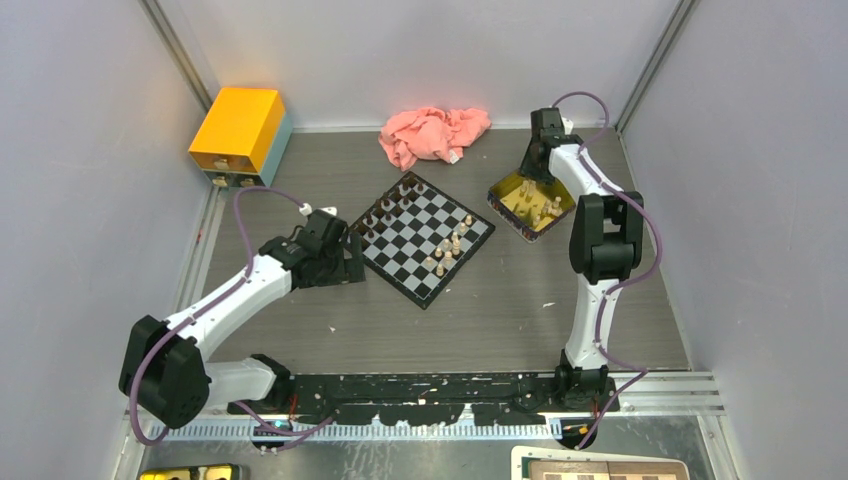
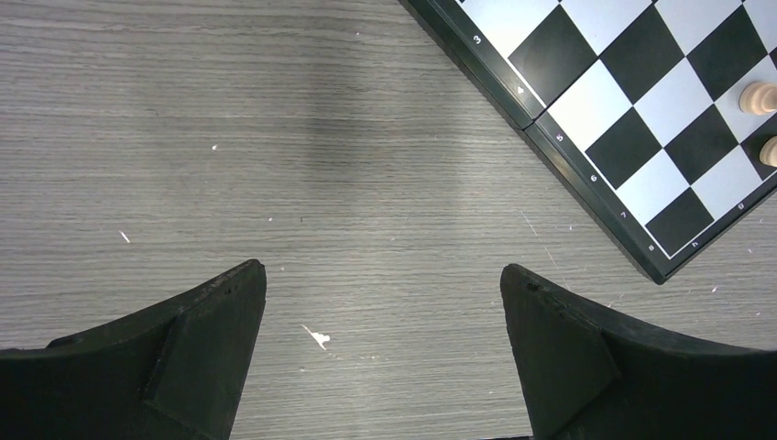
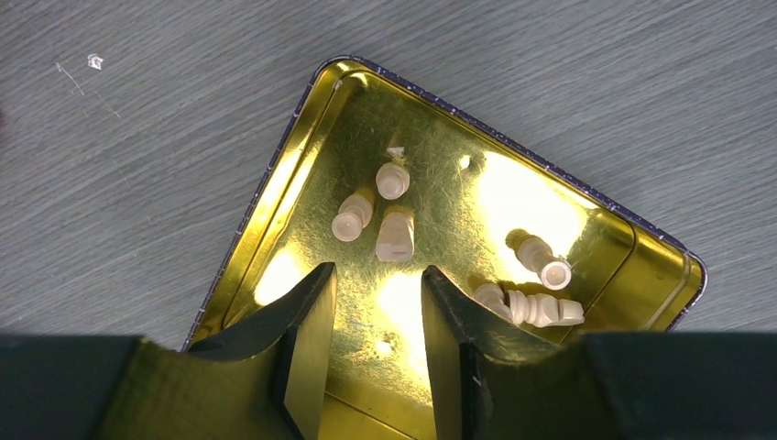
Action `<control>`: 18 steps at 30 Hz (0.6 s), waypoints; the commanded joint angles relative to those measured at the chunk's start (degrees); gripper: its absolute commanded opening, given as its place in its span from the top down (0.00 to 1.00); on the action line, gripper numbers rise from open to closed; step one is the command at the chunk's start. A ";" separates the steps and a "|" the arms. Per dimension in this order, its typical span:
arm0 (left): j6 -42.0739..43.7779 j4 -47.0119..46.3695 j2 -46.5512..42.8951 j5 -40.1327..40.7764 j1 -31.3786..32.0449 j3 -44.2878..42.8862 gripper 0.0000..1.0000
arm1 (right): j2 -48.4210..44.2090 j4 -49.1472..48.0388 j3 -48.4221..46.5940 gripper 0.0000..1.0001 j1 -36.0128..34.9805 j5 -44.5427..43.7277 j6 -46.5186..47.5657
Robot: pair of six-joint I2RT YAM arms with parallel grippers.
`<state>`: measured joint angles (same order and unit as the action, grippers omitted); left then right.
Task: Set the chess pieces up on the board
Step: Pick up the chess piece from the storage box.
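The square flat chessboard with black and pale grey checks (image 1: 418, 238) lies at the middle of the grey wood-grain counter (image 1: 500, 310), turned cornerwise. Dark brown wooden chess pieces (image 1: 385, 210) stand along its far left edge. Pale beige wooden chess pieces (image 1: 447, 250) cluster near its right corner. More pale pieces (image 3: 394, 236) sit mostly upright in the shiny gold square tin tray (image 3: 298, 170) toward the counter's far right. The right hand (image 3: 377, 270) hovers over that tray, jaws parted, grasping nothing. The left hand (image 2: 380, 270) is released wide above the counter, beside the board's near left edge.
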<state>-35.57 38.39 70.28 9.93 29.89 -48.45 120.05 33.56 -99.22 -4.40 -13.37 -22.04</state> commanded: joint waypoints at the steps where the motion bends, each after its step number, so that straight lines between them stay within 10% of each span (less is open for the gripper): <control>1: 0.32 -1.07 0.12 1.05 0.25 -1.65 0.00 | -0.28 -2.52 -0.92 0.56 0.41 0.61 -0.80; 18: 0.33 -1.10 0.74 0.93 0.26 -1.82 0.00 | 0.79 -3.15 0.87 0.59 1.48 2.14 -1.50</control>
<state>-35.57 38.39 70.87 10.00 29.89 -48.45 120.64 32.49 -98.39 -3.22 -11.64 -22.83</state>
